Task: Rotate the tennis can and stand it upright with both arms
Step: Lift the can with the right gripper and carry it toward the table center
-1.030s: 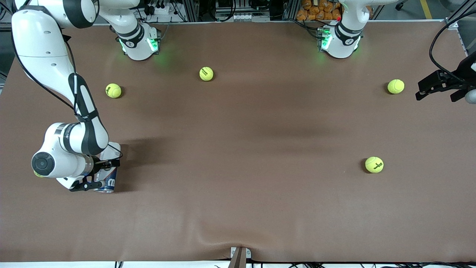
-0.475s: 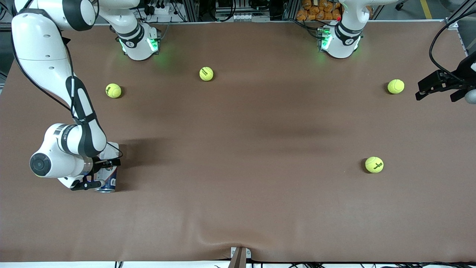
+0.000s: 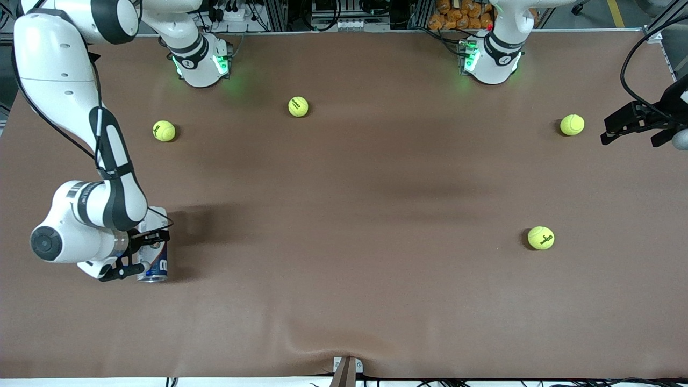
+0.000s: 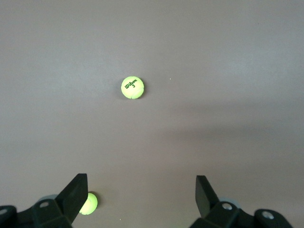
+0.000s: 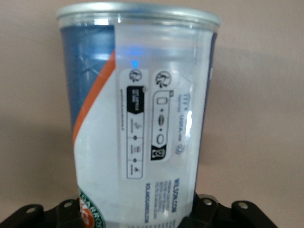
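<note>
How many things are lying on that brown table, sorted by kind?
Tennis balls: 5, one hidden under the right arm, one toward the right arm's end, one near the bases, one toward the left arm's end, one nearer the front camera.
Tennis can: 1, gripped by the right claw.
Total: 6

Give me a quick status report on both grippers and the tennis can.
Right gripper shut on tennis can, lying at right arm's end of table. Left gripper open, waiting. Tennis balls scattered, none in the way.
</note>
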Motion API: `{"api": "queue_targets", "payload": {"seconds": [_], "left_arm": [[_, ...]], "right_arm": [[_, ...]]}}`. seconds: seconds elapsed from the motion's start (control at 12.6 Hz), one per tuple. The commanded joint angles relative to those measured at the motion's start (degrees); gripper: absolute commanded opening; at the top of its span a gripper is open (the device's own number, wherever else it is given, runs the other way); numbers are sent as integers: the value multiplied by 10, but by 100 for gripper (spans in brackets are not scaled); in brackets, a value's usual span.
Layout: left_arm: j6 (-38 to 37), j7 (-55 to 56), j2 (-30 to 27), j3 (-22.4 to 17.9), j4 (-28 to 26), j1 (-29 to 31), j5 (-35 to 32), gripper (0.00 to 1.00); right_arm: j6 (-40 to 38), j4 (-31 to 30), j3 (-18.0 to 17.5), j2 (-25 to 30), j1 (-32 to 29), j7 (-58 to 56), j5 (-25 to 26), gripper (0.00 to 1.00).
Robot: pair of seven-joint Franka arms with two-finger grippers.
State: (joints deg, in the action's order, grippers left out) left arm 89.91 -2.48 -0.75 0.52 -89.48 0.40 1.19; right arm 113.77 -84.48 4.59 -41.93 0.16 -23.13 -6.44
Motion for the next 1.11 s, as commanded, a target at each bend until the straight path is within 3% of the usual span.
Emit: {"api": "queue_targets", "payload": {"seconds": [0.0, 0.24, 0.63, 0.87, 1.03], "left_arm": [[-9, -14, 3, 1, 6, 5, 1, 100], [-9, -10, 3, 2, 5, 4, 1, 100], [-10, -9, 6, 2, 6, 4, 1, 100], [-10, -12, 11, 3, 4, 5, 2, 100], [-10, -16, 13, 4, 3, 3, 2, 100]], "right_arm": [[-26, 32, 2, 19, 51, -61, -6, 67], [-8, 58, 2, 16, 144, -139, -5, 67], [100, 64, 2, 3, 293, -183, -4, 67], [127, 64, 2, -5, 351, -220, -2, 68], [134, 65, 4, -21, 375, -223, 28, 68]]}}
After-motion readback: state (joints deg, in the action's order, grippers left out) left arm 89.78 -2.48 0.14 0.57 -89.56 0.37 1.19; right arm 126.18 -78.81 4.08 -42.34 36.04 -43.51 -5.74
